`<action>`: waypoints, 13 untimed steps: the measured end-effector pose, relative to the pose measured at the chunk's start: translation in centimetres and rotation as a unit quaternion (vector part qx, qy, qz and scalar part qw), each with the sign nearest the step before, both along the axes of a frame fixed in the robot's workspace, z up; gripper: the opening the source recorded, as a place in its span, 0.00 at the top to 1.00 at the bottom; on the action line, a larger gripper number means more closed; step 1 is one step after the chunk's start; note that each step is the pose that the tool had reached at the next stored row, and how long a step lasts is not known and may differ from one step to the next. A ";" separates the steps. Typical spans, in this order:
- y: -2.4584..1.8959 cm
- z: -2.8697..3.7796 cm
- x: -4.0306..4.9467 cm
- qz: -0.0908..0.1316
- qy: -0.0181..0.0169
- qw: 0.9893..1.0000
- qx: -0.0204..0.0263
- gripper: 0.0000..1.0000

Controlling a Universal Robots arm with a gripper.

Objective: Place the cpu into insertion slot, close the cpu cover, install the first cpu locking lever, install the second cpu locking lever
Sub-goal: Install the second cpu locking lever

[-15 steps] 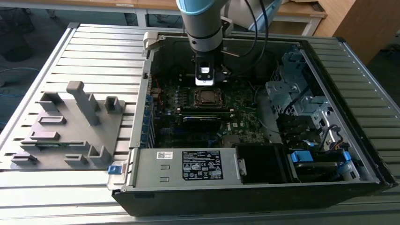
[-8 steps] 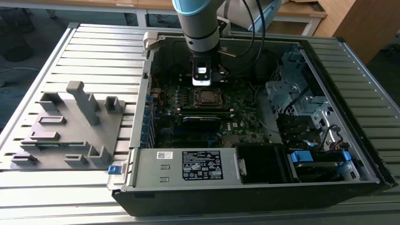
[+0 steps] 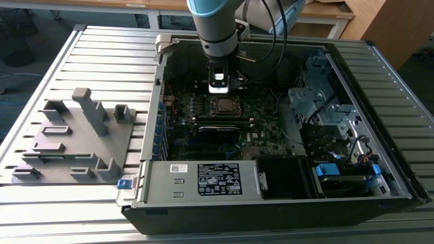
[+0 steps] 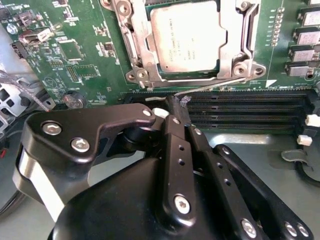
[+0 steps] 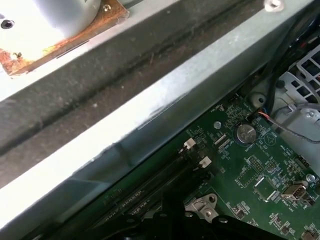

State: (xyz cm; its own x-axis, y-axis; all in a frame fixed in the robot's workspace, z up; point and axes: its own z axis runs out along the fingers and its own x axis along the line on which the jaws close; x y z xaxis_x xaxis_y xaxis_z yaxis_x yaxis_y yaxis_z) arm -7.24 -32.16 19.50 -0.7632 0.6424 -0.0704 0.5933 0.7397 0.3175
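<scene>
Bench: grey, slatted, carrying the open computer case.
Motherboard: green, lying beneath the tool.
Tool: black, its fingers clenched together. Nothing is pinched between them.
Cpu cover: silvery frame with a square cut-out, lying flat just ahead of the tool's tips.
Cpu: square, with a matt silver-grey face and faint print, framed by the cover.
Locking lever: thin bright wire between the cover and the memory slots. We see its near end touching the tool's tips.
</scene>
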 end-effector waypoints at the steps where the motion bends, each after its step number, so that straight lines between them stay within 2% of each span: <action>1: 0.05 -0.04 0.00 0.000 0.000 1.000 -0.002 0.90; 5: 0.17 -0.16 0.00 0.000 0.000 1.000 -0.013 0.90; 7: 0.21 -0.25 0.00 0.000 0.000 1.000 -0.017 0.90; 10: 0.26 -0.36 -0.01 0.000 0.000 1.000 -0.021 0.90; 13: 0.28 -0.50 0.01 0.000 0.000 1.000 -0.022 0.90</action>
State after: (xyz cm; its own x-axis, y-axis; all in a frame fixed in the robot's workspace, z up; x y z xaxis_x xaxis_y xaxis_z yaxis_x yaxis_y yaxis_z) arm -7.23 -31.87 19.00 -0.7632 0.6387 -0.0983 0.5932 0.7527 0.2856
